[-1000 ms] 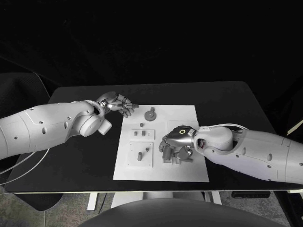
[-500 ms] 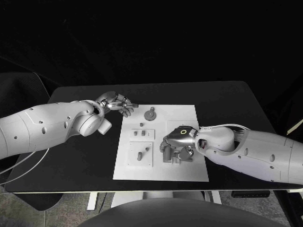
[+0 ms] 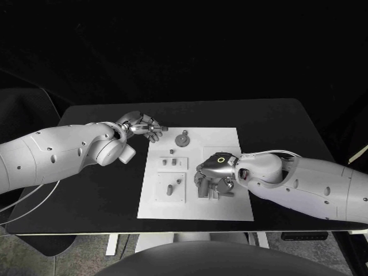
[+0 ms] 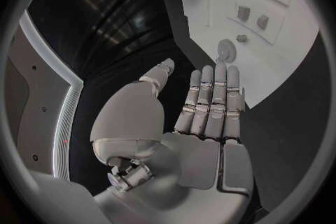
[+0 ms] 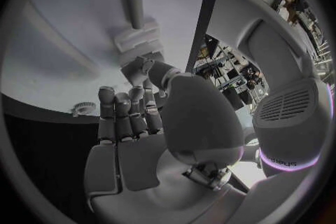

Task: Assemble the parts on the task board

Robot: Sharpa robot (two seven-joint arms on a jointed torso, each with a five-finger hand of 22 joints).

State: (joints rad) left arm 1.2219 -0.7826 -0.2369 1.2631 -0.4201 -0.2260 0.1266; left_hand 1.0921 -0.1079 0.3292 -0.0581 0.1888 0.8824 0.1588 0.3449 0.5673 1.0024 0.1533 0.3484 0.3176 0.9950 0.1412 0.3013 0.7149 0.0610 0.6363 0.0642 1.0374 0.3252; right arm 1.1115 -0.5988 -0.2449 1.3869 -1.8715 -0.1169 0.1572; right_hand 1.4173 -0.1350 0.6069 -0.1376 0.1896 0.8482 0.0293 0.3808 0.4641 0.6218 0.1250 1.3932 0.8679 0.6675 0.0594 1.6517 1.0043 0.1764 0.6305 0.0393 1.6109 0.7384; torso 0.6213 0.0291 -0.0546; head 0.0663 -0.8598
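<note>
The white task board (image 3: 196, 172) lies in the middle of the black table (image 3: 292, 126). The right hand (image 3: 215, 179) hovers over the board's near right part, its fingers bent over a cluster of small grey parts (image 3: 207, 190); the right wrist view shows its fingertips (image 5: 136, 70) at a grey block with a peg (image 5: 133, 3) beyond it, but I cannot tell whether it grips anything. The left hand (image 3: 144, 126) hovers just off the board's far left corner, fingers straight and together, holding nothing. A round grey part (image 3: 182, 139) lies on the board near that hand.
</note>
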